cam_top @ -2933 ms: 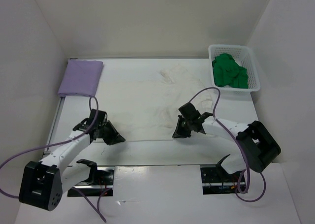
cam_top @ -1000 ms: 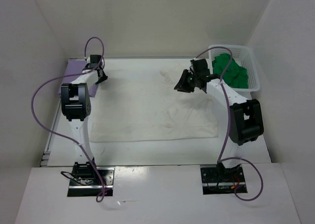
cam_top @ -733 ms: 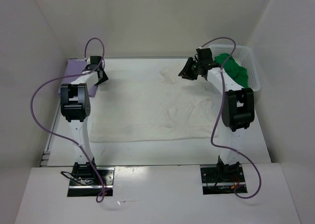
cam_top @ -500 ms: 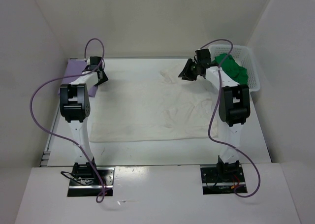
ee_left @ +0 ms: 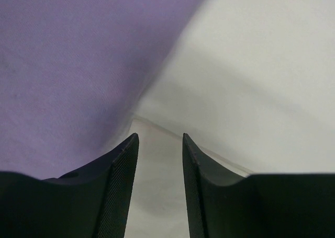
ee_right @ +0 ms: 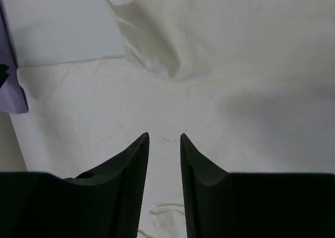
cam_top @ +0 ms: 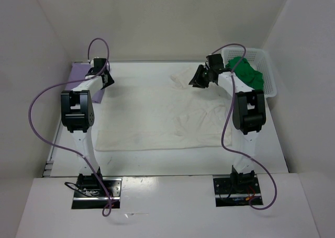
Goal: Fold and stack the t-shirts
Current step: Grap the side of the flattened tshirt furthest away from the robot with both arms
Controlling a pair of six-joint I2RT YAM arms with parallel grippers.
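reaching far edge now, both arms gone from near hem. left pincer parted, empty, beside purple shirt; right pincer parted, empty, over white shirt. probably just released; green shirt in basket.

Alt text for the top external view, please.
A cream shirt lies spread flat in the middle. The left gripper is at the purple shirt at far left; the right gripper is over the cream shirt's bunched far corner, beside a basket holding a green shirt.
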